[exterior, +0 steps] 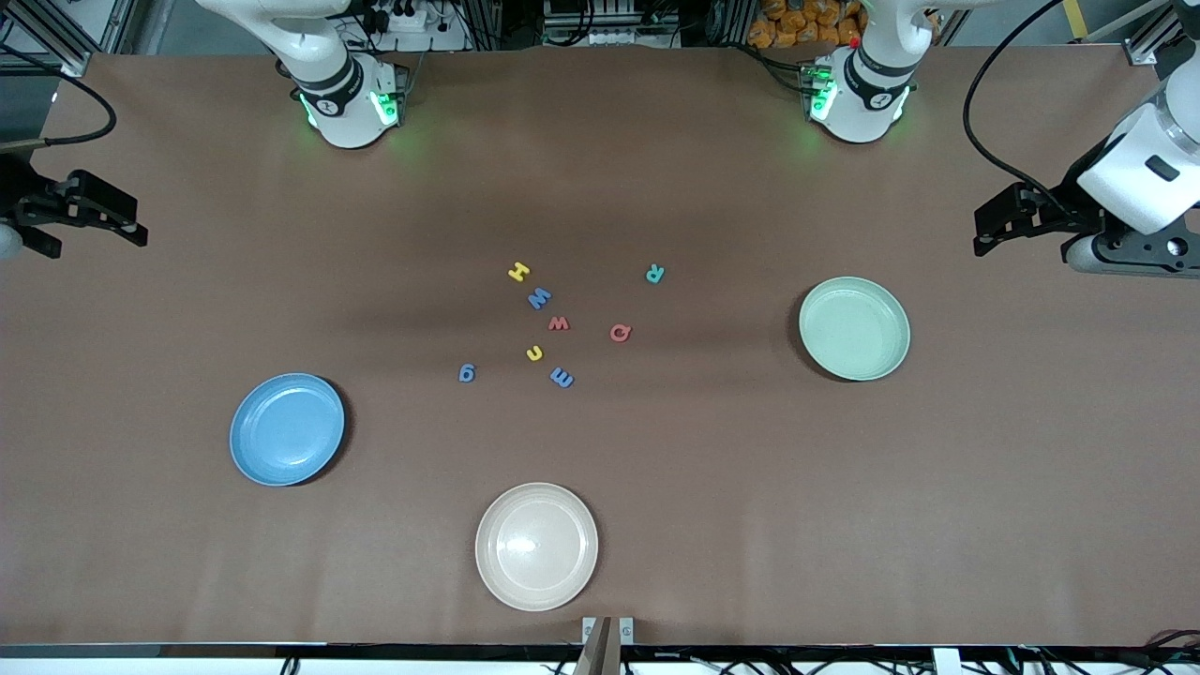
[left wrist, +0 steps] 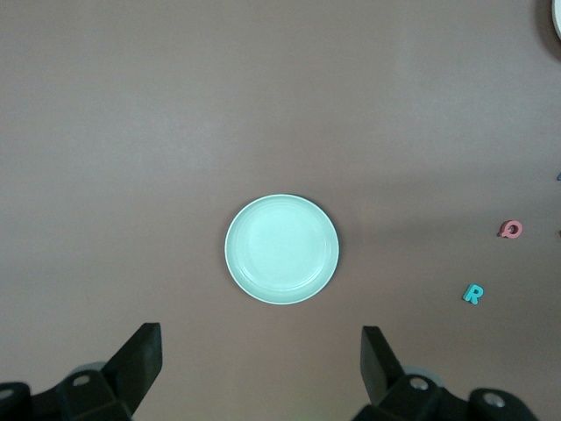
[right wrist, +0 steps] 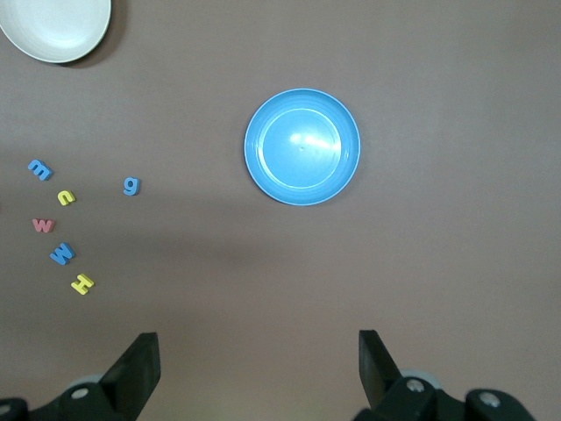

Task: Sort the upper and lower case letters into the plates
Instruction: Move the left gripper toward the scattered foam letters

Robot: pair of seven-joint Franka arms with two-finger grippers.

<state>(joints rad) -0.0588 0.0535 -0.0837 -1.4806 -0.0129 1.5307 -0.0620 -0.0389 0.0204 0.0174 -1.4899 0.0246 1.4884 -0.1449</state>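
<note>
Several tiny letters lie scattered mid-table: yellow H (exterior: 518,272), blue W (exterior: 538,299), red w (exterior: 559,323), a small yellow letter (exterior: 534,353), blue m (exterior: 562,378), blue g (exterior: 467,373), red Q (exterior: 620,333) and teal R (exterior: 654,274). The sky blue plate (exterior: 287,429) lies toward the right arm's end, the mint green plate (exterior: 854,328) toward the left arm's end; both hold nothing. My left gripper (exterior: 982,230) (left wrist: 260,351) hangs open over bare table beside the green plate (left wrist: 281,249). My right gripper (exterior: 139,223) (right wrist: 259,355) hangs open above the table, off from the blue plate (right wrist: 301,146).
A cream-beige plate (exterior: 536,546), with nothing on it, sits nearest the front camera, close to the table's front edge. Brown table surface surrounds the letters on every side. The arm bases (exterior: 347,94) stand along the table's back edge.
</note>
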